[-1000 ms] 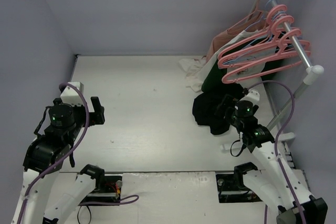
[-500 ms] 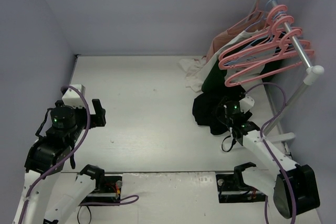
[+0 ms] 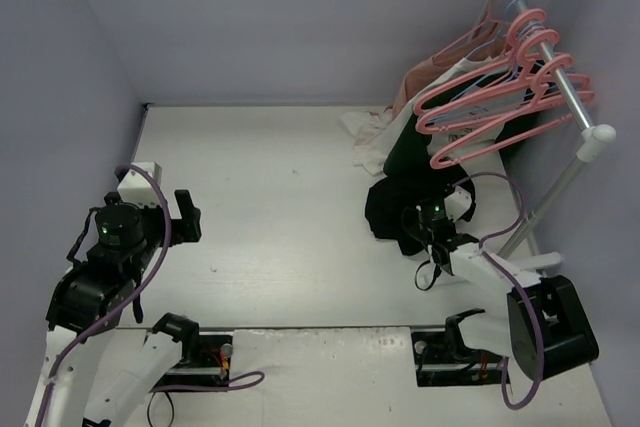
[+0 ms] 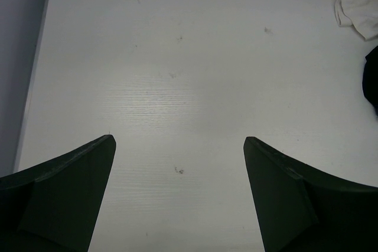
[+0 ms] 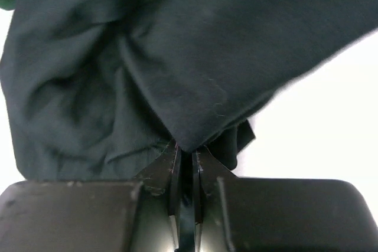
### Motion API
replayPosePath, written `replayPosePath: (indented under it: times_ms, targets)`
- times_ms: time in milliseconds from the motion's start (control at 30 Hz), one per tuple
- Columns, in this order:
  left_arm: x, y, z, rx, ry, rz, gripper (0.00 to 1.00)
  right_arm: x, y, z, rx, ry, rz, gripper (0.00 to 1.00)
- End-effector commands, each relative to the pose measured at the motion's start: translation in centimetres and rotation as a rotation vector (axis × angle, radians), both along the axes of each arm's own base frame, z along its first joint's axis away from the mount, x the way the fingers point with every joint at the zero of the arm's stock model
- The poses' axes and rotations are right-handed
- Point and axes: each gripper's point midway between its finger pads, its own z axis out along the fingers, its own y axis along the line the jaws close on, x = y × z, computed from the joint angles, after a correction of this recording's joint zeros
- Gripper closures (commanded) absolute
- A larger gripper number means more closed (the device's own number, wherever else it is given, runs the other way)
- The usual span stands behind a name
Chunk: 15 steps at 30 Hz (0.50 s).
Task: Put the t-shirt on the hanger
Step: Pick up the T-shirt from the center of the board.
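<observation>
Since a second ago your right arm has folded low toward the table (image 3: 280,167), bringing the right gripper (image 5: 184,153) leftward onto the t-shirt (image 3: 385,209). In the wrist view its jaws are drawn almost together, with a fold of the black cloth pinched between them. The t-shirt lies crumpled on the right side of the table, just below the dark green garment (image 3: 412,147) that hangs from the rail (image 3: 555,69). The pink hangers (image 3: 500,92) hang in a bunch on that rail, up and to the right of the shirt and apart from it. Your left gripper (image 4: 178,140) has barely shifted; it hovers over bare tabletop at the left, spread wide and holding nothing, with a white garment (image 4: 354,4) at the far right corner of its view.
</observation>
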Motion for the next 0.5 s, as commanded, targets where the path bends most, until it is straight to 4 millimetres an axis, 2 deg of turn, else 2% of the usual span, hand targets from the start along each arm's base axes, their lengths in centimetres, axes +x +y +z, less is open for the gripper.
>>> replayPosePath:
  times_ms: [0, 133, 167, 267, 367, 433, 467]
  targets:
    - [0.4, -0.1, 1.0, -0.010, -0.037, 0.003, 0.14, 1.1, 4.7, 5.0, 0.050, -0.156, 0.229, 1.00]
    - [0.3, 0.2, 2.0, -0.008, -0.057, 0.017, 0.14, -0.2, 9.9, 9.4, 0.054, -0.215, 0.443, 1.00]
    - [0.3, 0.3, 2.4, -0.009, -0.064, 0.021, 0.14, -1.1, 12.0, 10.2, 0.057, -0.223, 0.518, 1.00]
    - [0.2, 0.6, 3.0, -0.012, -0.073, 0.042, 0.14, -2.7, 16.1, 12.5, 0.068, -0.248, 0.657, 1.00]
    - [0.1, 0.8, 4.1, -0.017, -0.088, 0.049, 0.14, -4.5, 22.7, 17.2, 0.062, -0.315, 0.847, 1.00]
    - [-0.1, 0.9, 4.9, -0.024, -0.101, 0.054, 0.14, -4.6, 26.7, 20.6, 0.036, -0.372, 0.950, 1.00]
    - [-0.2, 1.0, 5.2, -0.026, -0.106, 0.059, 0.14, -4.4, 28.2, 20.7, 0.019, -0.367, 0.987, 1.00]
